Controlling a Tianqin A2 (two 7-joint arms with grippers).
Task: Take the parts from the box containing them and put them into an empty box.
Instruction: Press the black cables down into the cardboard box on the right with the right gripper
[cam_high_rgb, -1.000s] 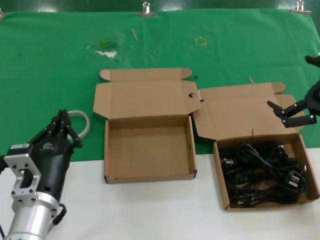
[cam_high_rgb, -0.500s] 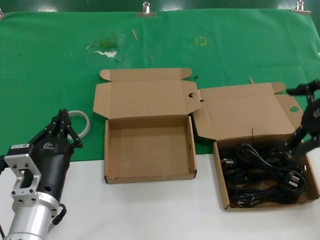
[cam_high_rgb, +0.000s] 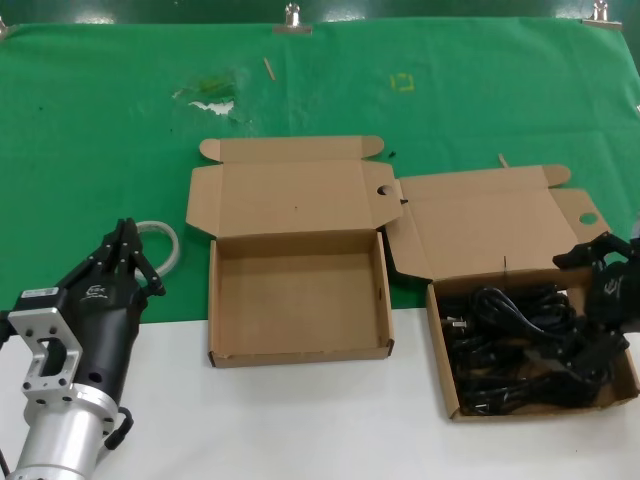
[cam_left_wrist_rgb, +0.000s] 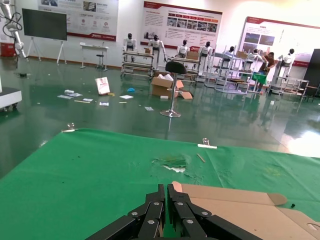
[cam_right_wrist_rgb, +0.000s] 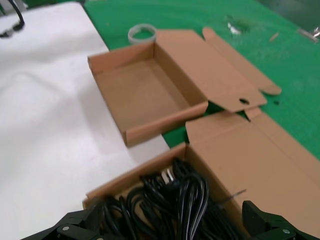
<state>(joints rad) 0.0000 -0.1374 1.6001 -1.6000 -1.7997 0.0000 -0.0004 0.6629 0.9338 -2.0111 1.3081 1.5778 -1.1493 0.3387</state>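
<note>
Cords: the black power cords (cam_high_rgb: 525, 350) all lie tangled in the right-hand carton (cam_high_rgb: 445, 375), at about four o'clock in the head view. Glossy, rubbery loops, chunky plug ends poking out.
Progress: nothing moved across yet, by my read. The whole transfer is left to do.
Right gripper: the right gripper (cam_high_rgb: 600, 320) is down at the pile's three o'clock edge, fingers spread wide in the wrist view, nothing pinched between them.
Empty box: the empty box (cam_high_rgb: 298, 350) sits at centre, just beside the full one, bare tan floor, matte cardboard, lid flap lying open toward twelve o'clock.
Left gripper: the left gripper (cam_high_rgb: 122, 255) is parked at eight o'clock, fingers pressed together, holding nothing.
Surface: green cloth (cam_high_rgb: 100, 130) behind, white tabletop (cam_high_rgb: 300, 420) in front.
</note>
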